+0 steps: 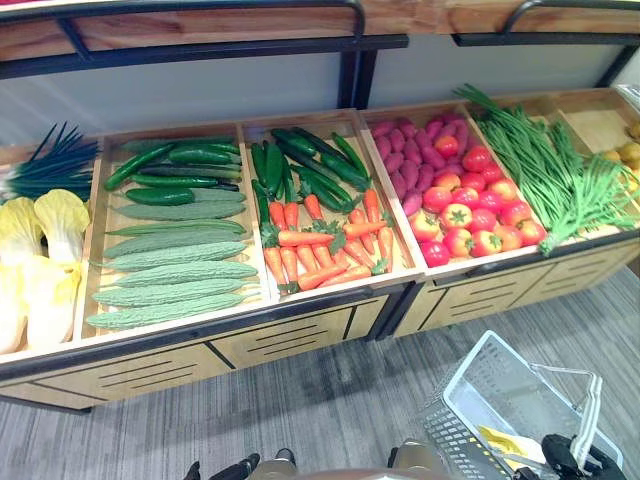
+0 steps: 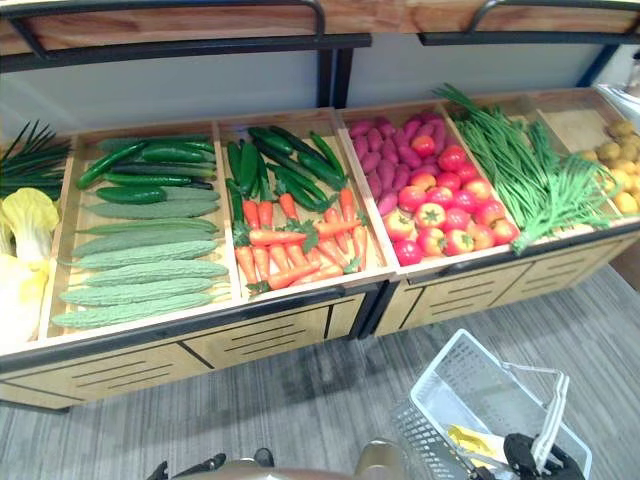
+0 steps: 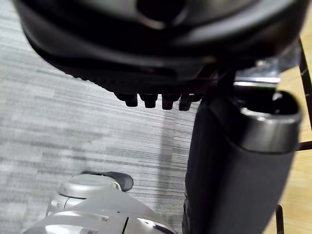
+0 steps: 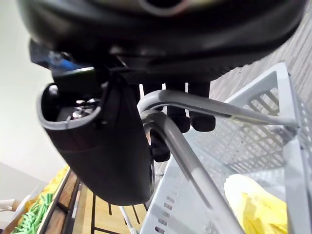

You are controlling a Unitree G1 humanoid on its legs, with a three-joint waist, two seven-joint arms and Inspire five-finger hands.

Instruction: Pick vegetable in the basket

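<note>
A grey basket (image 1: 468, 385) hung tilted from the right hand (image 1: 570, 455), whose fingers curled round its handles (image 4: 190, 161). The left hand (image 3: 161, 53) hung low and held nothing; whether it was spread or curled could not be told. Vegetables lay on the stand (image 1: 290, 335), well apart from both hands. Leaning in to reach could swing the basket into the stand, or tip out its load. Counted: one basket, two handles, one yellow item (image 1: 500, 442) inside, about seven gourds (image 1: 170, 275), over a dozen carrots (image 1: 320, 240).

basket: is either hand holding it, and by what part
Yes: the right hand grips the basket by its grey handles, fingers curled round them.
</note>
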